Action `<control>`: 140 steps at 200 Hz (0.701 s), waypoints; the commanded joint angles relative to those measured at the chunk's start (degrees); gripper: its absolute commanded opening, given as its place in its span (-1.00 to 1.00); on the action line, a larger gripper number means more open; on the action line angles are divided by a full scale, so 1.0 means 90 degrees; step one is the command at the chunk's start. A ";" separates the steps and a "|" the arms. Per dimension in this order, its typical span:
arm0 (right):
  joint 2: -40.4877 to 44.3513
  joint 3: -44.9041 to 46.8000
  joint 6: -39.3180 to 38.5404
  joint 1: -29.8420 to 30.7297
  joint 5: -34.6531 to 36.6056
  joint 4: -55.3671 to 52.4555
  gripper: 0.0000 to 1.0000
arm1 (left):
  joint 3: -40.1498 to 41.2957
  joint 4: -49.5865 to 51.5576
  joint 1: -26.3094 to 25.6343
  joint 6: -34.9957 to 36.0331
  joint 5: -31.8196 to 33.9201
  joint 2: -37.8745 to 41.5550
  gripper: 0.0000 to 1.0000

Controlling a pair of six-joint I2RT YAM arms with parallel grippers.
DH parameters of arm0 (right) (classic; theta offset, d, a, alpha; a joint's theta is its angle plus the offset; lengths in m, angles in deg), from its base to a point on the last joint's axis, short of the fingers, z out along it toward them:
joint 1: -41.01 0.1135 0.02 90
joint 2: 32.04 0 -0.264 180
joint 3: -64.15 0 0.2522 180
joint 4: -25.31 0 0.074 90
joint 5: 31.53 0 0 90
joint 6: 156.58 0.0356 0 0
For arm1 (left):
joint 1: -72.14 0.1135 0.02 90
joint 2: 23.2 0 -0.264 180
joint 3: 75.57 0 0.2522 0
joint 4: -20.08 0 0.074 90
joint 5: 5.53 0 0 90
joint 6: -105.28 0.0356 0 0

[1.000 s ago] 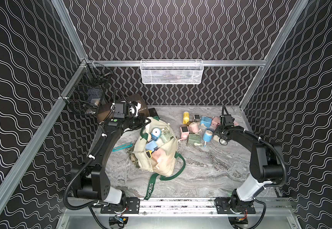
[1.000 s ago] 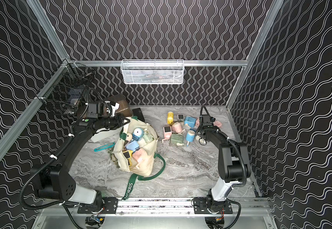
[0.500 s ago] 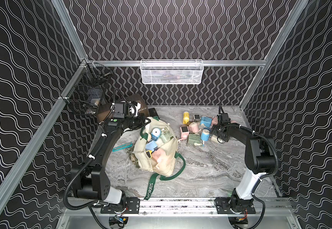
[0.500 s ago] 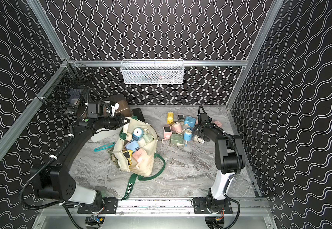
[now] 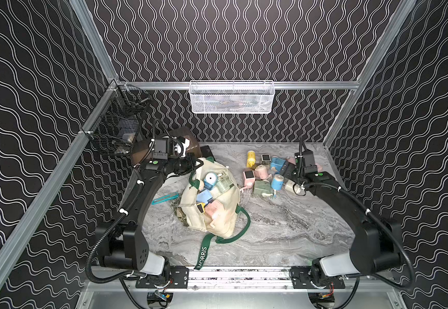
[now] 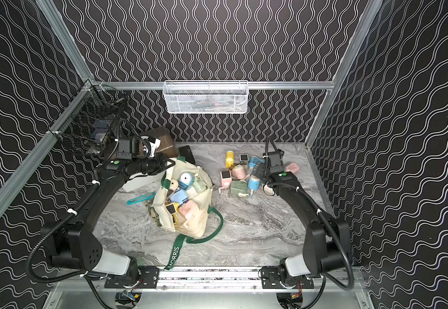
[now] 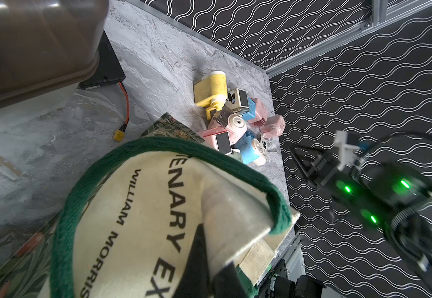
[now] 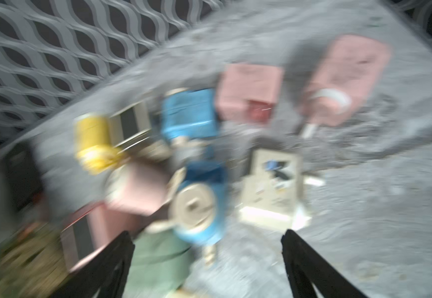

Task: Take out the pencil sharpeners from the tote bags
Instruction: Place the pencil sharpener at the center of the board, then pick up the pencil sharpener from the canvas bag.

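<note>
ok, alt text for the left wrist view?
The left gripper pinches the rim of the cream tote bag, filling the foreground. Beyond it, pastel pencil sharpeners lie piled on the grey marble table; a brown lid and the blurred right arm sit at the edges.

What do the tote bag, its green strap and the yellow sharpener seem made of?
Tote bag: cream canvas-like cloth, matte; it folds and creases.
Its green strap: woven webbing, visible braid texture.
Yellow pencil sharpener: probably moulded plastic, smooth, slightly glossy.
</note>
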 commanded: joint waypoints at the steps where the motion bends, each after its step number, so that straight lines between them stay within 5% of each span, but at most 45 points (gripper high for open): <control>1: 0.0683 0.0283 -0.0379 0.0797 0.0067 0.0712 0.73 | -0.0037 -0.0627 0.0008 -0.0022 -0.0251 0.0047 -1.00; 63: 0.1407 0.0764 -0.2116 0.3563 -0.0437 0.1906 0.46 | -0.0015 -0.0636 0.0008 -0.0013 -0.0232 0.0029 -1.00; 100: 0.0704 0.0588 -0.2775 0.4464 -0.0775 0.2060 0.42 | -0.0024 -0.0640 0.0008 -0.0010 -0.0250 0.0028 -1.00; 140: -0.0758 -0.0151 -0.2908 0.4589 -0.0861 0.1426 0.40 | -0.0034 -0.0639 0.0008 -0.0004 -0.0241 -0.0002 -1.00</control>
